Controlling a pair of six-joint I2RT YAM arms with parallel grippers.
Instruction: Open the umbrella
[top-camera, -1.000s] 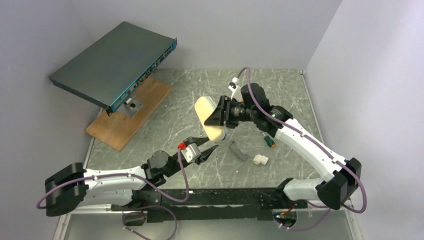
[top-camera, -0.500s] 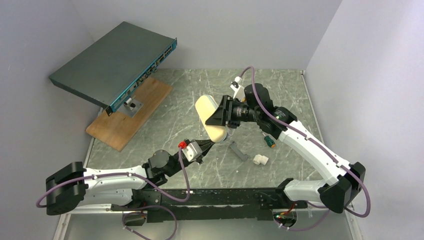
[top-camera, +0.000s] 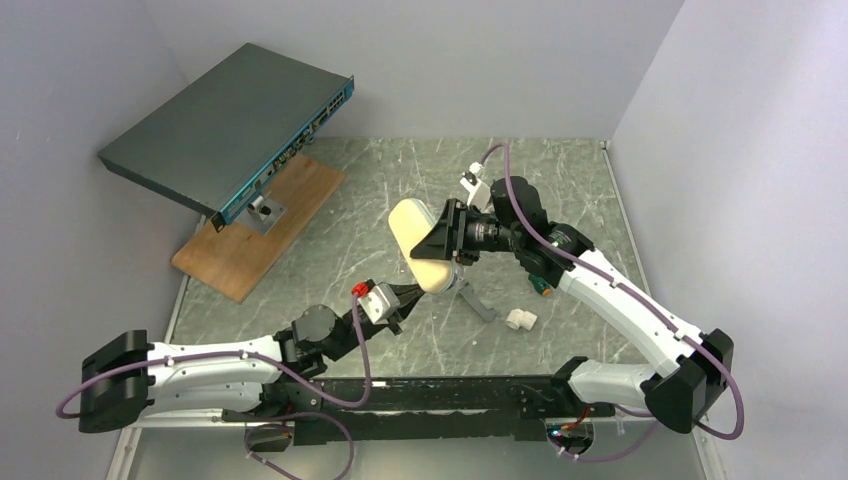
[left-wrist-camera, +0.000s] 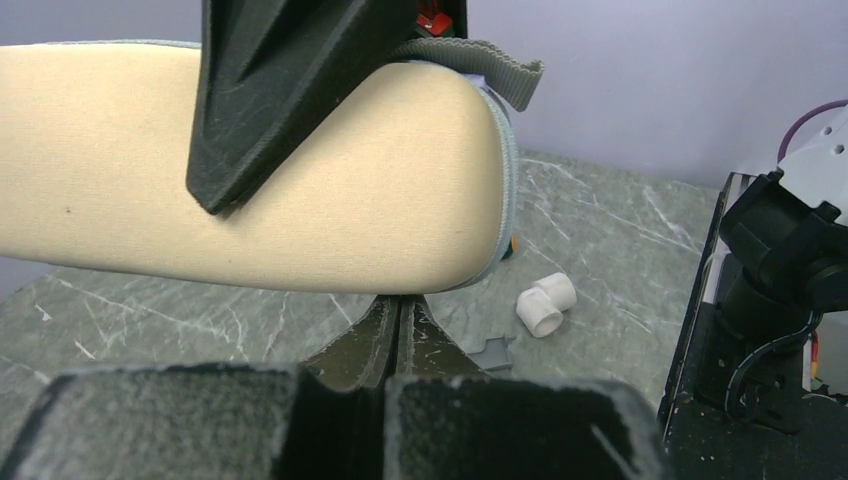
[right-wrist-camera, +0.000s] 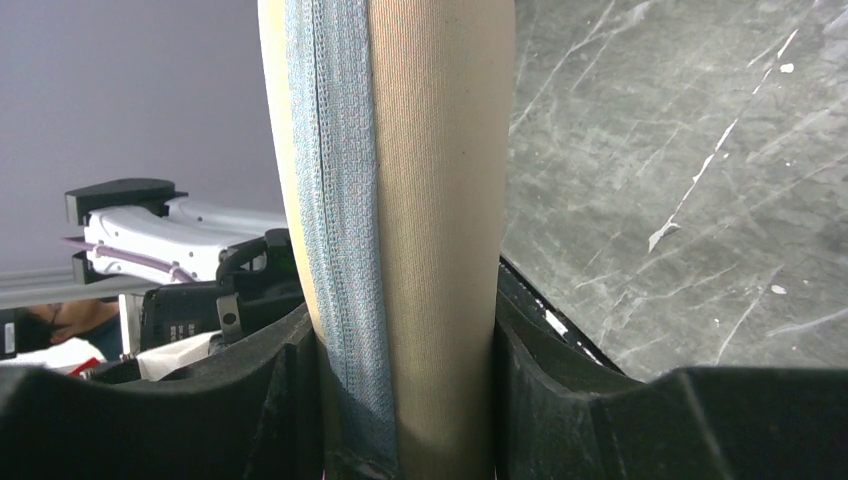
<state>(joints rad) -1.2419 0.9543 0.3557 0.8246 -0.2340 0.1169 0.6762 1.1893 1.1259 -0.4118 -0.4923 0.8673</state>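
The umbrella is out of view. My right gripper (top-camera: 447, 238) is shut on a beige oblong clamshell case (top-camera: 411, 222) and holds it above the table. In the right wrist view the case (right-wrist-camera: 445, 180) stands between the two fingers (right-wrist-camera: 285, 380), with its blue-grey zipper band (right-wrist-camera: 335, 200) facing the camera. My left gripper (top-camera: 408, 292) is shut, and its tips reach the underside of the case (left-wrist-camera: 300, 200). In the left wrist view the tips (left-wrist-camera: 398, 305) vanish behind the case's lower edge. A grey ribbed strap (left-wrist-camera: 485, 60) lies at the case's end.
A dark network switch (top-camera: 230, 125) rests tilted on a wooden board (top-camera: 262, 225) at back left. A white pipe elbow (top-camera: 519, 319), a grey bracket (top-camera: 478, 303) and a small orange-and-green part (top-camera: 541, 285) lie on the marbled table (top-camera: 560, 180). Walls close three sides.
My left gripper has stayed nearly in place and closed under the case's lower end. My right gripper has kept the case at nearly the same height.
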